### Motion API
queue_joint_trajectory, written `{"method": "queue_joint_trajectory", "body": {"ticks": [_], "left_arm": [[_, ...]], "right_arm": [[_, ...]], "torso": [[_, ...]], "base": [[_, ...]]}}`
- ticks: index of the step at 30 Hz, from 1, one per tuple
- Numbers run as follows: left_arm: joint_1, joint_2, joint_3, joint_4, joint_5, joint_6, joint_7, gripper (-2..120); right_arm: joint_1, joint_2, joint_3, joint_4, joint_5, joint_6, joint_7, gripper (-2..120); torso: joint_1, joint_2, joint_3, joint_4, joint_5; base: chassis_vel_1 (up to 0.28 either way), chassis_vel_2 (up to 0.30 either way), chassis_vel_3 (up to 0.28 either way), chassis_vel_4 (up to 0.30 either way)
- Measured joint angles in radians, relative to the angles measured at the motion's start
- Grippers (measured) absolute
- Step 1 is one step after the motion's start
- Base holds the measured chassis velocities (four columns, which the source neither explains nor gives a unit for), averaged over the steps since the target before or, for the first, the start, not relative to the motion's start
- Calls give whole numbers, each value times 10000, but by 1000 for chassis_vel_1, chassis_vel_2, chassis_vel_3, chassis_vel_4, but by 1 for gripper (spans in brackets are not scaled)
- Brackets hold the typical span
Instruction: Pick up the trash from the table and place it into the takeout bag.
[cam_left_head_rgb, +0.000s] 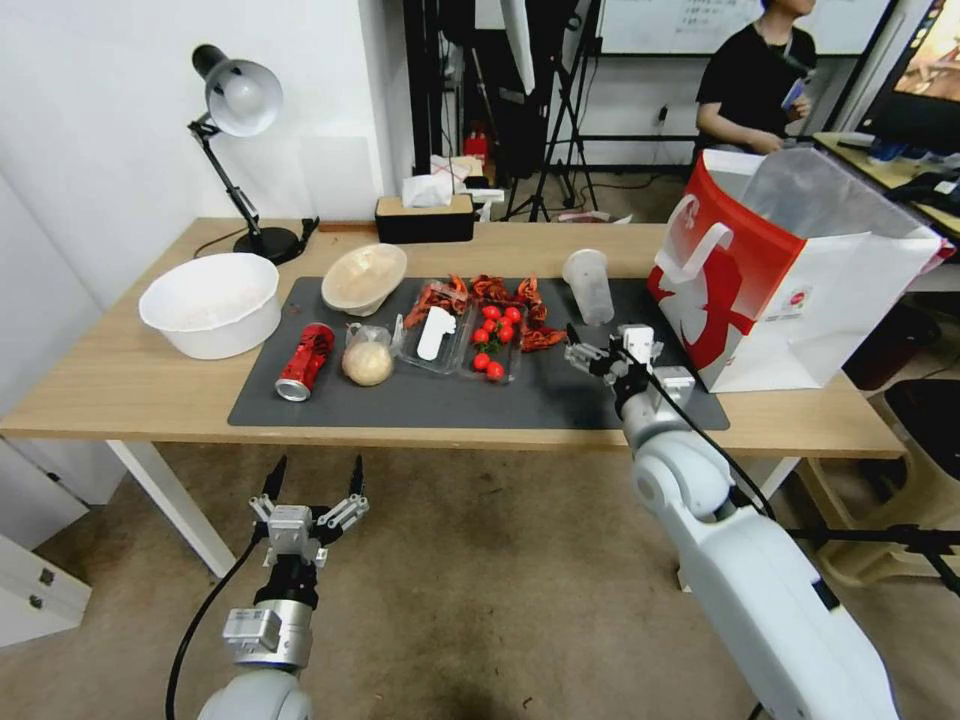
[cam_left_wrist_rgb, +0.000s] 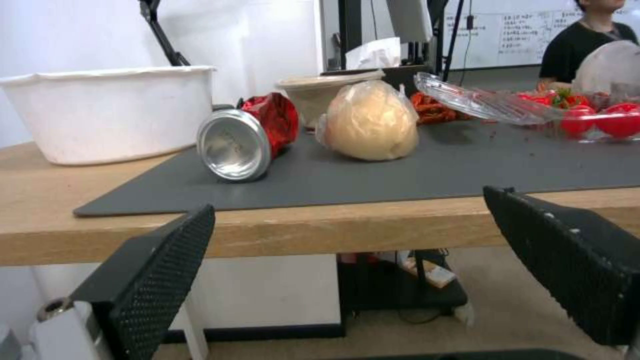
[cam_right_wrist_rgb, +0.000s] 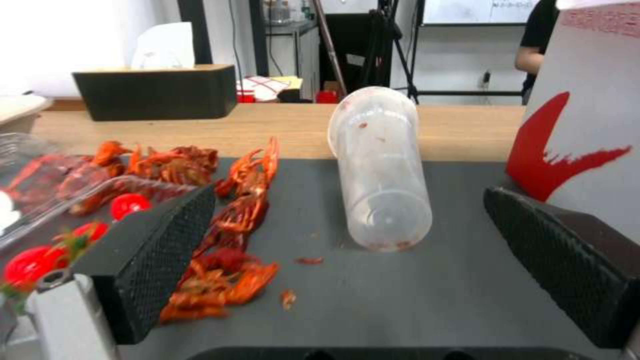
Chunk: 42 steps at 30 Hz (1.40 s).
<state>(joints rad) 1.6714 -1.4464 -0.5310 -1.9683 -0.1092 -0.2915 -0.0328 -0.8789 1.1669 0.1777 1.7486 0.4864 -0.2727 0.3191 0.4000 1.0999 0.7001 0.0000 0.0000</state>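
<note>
On the table's (cam_left_head_rgb: 120, 385) dark mat lie a crushed red can (cam_left_head_rgb: 305, 362) (cam_left_wrist_rgb: 250, 137), a bagged beige bun (cam_left_head_rgb: 367, 362) (cam_left_wrist_rgb: 370, 122) and a tilted beige bowl (cam_left_head_rgb: 363, 278) (cam_left_wrist_rgb: 320, 92). A clear plastic cup (cam_left_head_rgb: 588, 285) (cam_right_wrist_rgb: 380, 165) appears to lie on its side, base toward my right gripper (cam_left_head_rgb: 605, 345) (cam_right_wrist_rgb: 348, 200). That gripper is open, low over the mat, just short of the cup. The red and white takeout bag (cam_left_head_rgb: 780, 290) (cam_right_wrist_rgb: 587, 100) stands open at the right of it. My left gripper (cam_left_head_rgb: 318, 468) (cam_left_wrist_rgb: 350, 202) hangs open in front of the table's front edge, facing the can.
A big white bowl (cam_left_head_rgb: 210, 305) sits left of the mat. A clear tray (cam_left_head_rgb: 440, 345) with cherry tomatoes (cam_left_head_rgb: 495, 335) fills the mat's middle, with crayfish shells behind and beside it. A desk lamp (cam_left_head_rgb: 240, 150) and a tissue box (cam_left_head_rgb: 425, 215) stand at the back.
</note>
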Motion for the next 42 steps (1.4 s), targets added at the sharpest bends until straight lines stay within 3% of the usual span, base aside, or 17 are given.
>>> {"method": "queue_joint_trajectory", "body": {"ticks": [20,42], "left_arm": [[-164,107,92,196,-11,75,37,100],[-231,149,71,249,-61,176,12,100]], "right_arm": [[2113,262,-481,-2476,393,-694,-132,100],[3530,542,-492,-4196,453,-942,-472,100]], "torso": [[1,0,0,0,0],[1,2,-1,-1,0]], "base": [[0,0,0,0],[0,0,0,0]]}}
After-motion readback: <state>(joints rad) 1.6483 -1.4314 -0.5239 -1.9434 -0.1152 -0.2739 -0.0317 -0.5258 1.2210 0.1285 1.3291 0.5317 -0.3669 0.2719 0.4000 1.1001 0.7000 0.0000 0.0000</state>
